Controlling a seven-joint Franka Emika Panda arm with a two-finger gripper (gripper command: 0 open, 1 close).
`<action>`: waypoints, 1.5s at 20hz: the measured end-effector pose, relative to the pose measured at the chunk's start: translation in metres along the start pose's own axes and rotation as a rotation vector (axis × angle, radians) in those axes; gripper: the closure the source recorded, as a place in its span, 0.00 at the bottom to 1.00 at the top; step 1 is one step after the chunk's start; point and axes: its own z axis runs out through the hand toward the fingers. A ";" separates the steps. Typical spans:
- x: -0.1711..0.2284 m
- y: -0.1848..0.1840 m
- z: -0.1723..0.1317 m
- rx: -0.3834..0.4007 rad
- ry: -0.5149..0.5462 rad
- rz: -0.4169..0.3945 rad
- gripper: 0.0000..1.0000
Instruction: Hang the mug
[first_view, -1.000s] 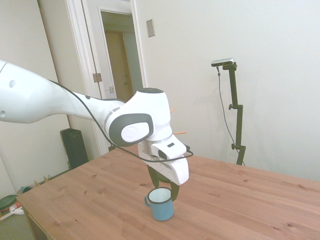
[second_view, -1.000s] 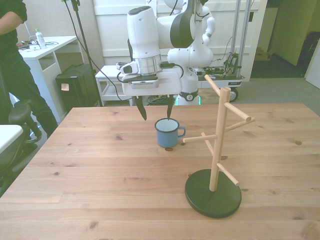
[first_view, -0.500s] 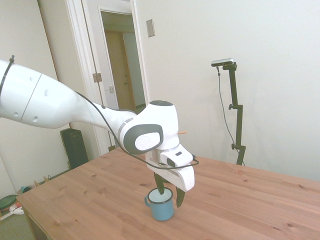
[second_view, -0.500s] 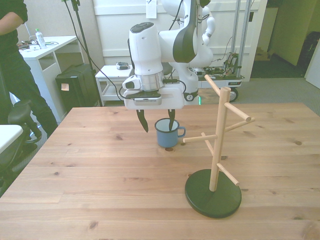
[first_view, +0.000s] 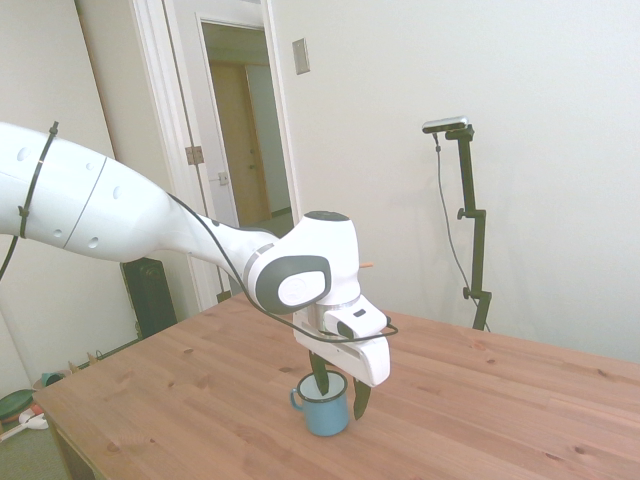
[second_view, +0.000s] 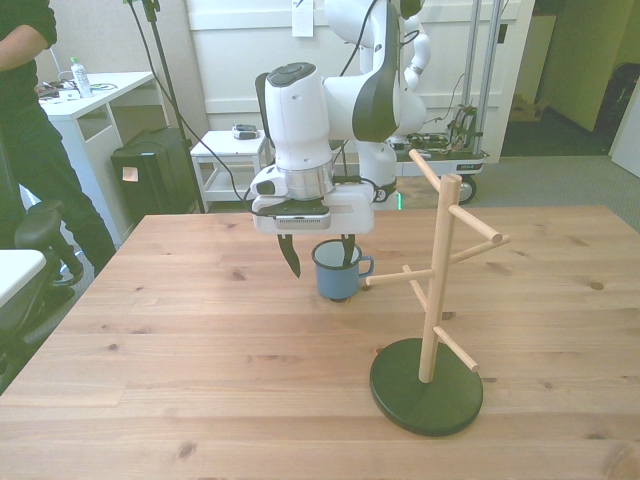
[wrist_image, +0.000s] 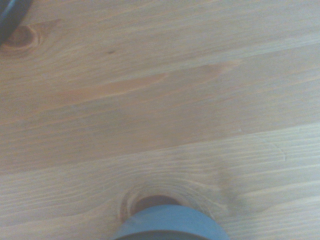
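On the desk (second_view: 200, 340) you are at the grasp step of hanging the mug: nothing is lifted yet, and the whole carry to the rack (second_view: 432, 290) is left to do. That rack stands toward the front view's right, well apart from the gripper, on a dark round base with bare pegs pointing several ways.

Your gripper (second_view: 319, 252) is down at the mug (second_view: 338, 272) with its fingers spread wide and gripping nothing. One finger appears to dip inside the mug against the wall on the handle side; the other hangs outside, clear of the opposite wall, on the front view's left. So the gripper sits off-centre over the mug, straddling one wall, not the whole cup.

The mug stands upright on the desk, its handle turned toward the rack. From the wrist camera you get only its blue rim (wrist_image: 170, 225) at the frame's edge, beside a knot in the wood.

Your next move, as I judge it, is to close on that wall and check that the hold is firm before you lift. Keep the handle free, since it must slide over a peg.
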 end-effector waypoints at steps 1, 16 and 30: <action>-0.001 0.000 0.001 -0.004 0.000 -0.004 1.00; -0.004 0.002 0.003 -0.015 0.002 -0.022 1.00; -0.009 0.001 0.007 -0.032 0.020 -0.054 1.00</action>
